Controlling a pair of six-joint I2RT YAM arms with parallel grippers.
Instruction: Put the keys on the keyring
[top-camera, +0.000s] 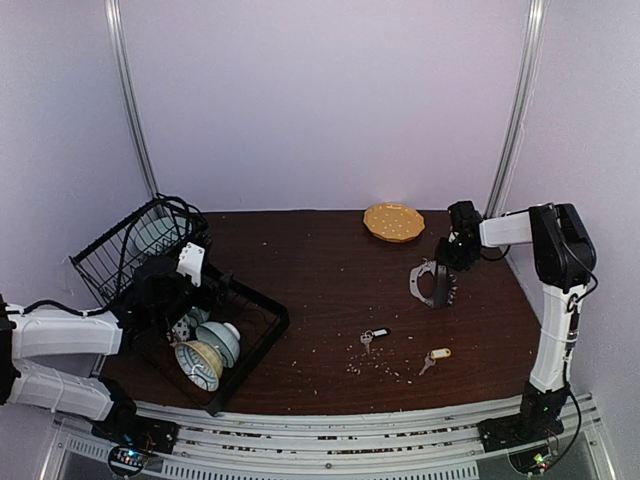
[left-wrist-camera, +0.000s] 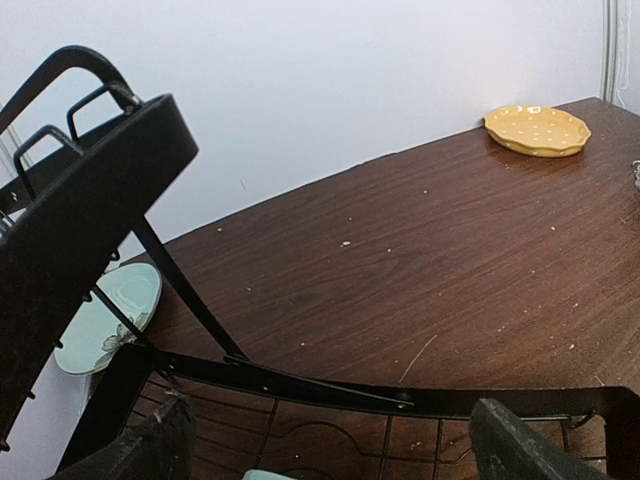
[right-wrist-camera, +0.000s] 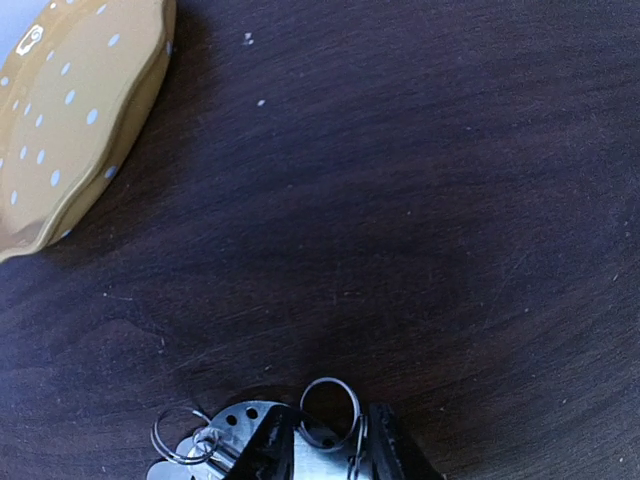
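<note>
The keyring (top-camera: 422, 279) is a pale grey loop on the brown table at the right. My right gripper (top-camera: 440, 287) is closing on it. In the right wrist view my gripper (right-wrist-camera: 325, 455) is closing around a small wire ring on the keyring's silver holed plate (right-wrist-camera: 235, 418), with small wire rings beside it. The key with the black-and-white tag (top-camera: 372, 336) and the key with the yellow tag (top-camera: 433, 358) lie loose on the table nearer the front, apart from both grippers. My left gripper (top-camera: 187, 303) is open and empty over the dish rack; its fingers (left-wrist-camera: 510, 445) show at the left wrist view's bottom edge.
A black dish rack (top-camera: 255, 340) holding bowls (top-camera: 205, 355) and a tilted wire basket (top-camera: 125, 250) stand at the left. The rack's rim (left-wrist-camera: 330, 385) crosses the left wrist view. A yellow dotted dish (top-camera: 393, 222) sits at the back, also in both wrist views (left-wrist-camera: 537, 130) (right-wrist-camera: 70, 110). Crumbs dot the table.
</note>
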